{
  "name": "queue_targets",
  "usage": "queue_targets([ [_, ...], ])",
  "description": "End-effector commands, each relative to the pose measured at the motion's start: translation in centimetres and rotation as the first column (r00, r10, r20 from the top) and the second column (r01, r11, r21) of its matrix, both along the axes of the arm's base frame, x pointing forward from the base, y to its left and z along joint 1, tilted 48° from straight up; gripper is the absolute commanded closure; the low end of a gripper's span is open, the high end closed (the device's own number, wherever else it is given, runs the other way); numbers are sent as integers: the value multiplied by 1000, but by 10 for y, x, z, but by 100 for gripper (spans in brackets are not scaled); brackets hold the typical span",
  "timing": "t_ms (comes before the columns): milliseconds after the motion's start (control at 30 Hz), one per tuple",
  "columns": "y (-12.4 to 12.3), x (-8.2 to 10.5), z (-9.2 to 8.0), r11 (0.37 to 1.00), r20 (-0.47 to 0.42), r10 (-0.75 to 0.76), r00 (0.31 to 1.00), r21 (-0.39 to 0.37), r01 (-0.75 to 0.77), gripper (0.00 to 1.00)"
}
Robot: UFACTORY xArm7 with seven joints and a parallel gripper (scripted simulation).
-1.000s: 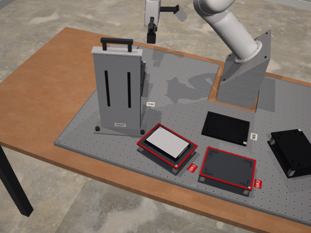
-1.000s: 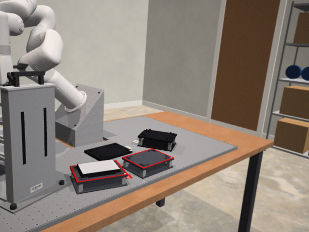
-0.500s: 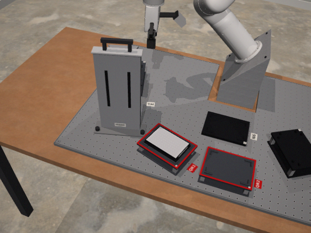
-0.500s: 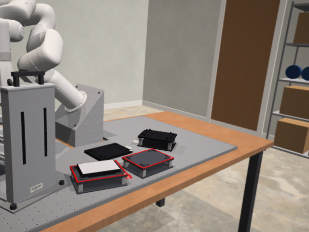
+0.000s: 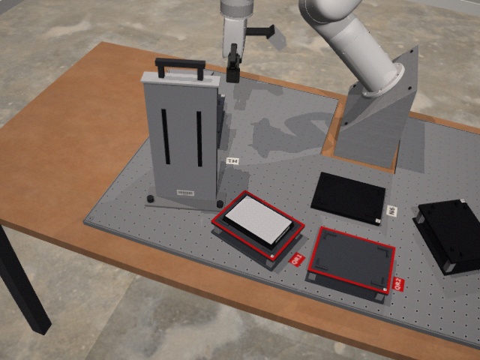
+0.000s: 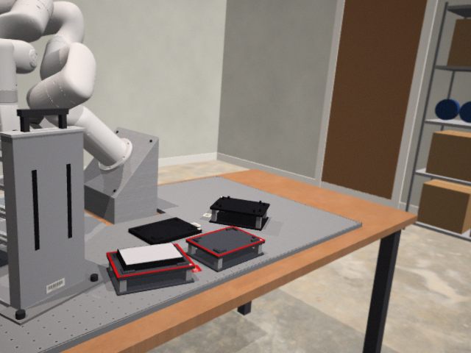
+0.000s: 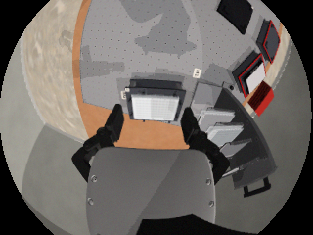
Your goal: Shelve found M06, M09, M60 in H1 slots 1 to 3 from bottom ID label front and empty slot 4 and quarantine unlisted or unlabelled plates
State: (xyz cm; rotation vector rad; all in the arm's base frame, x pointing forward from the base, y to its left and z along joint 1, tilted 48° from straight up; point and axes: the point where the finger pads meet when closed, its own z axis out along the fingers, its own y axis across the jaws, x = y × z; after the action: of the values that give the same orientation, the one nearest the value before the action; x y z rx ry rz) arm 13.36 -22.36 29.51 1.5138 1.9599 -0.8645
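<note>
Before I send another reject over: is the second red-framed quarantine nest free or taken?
Free. The QR2 nest shows only its bare dark top and corner locators, while the QR1 nest beside it holds a white-topped plate.

You see a worktop (image 5: pixel 65 127) of smooth, matt brown wood, carrying a matt grey metal breadboard (image 5: pixel 279 116) dotted with holes. The plate hotel (image 5: pixel 181 131) looks like brushed grey metal with a matt black handle (image 5: pixel 180 64). The plate (image 5: pixel 257 218) near the front edge has a finely textured white top on black plastic. The arm (image 5: pixel 349 38) is smooth, slightly glossy white; the claw (image 5: pixel 232 71) is matt black.
</note>
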Motion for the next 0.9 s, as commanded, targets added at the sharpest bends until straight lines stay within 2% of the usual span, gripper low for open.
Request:
queue_targets([
  [0,-6,1,-3,1000,1,1,1000,-2,-1,0],
  [433,-19,1,-15,1000,1,1,1000,-2,-1,0],
  [867,-21,1,-17,1000,1,1,1000,-2,-1,0],
])
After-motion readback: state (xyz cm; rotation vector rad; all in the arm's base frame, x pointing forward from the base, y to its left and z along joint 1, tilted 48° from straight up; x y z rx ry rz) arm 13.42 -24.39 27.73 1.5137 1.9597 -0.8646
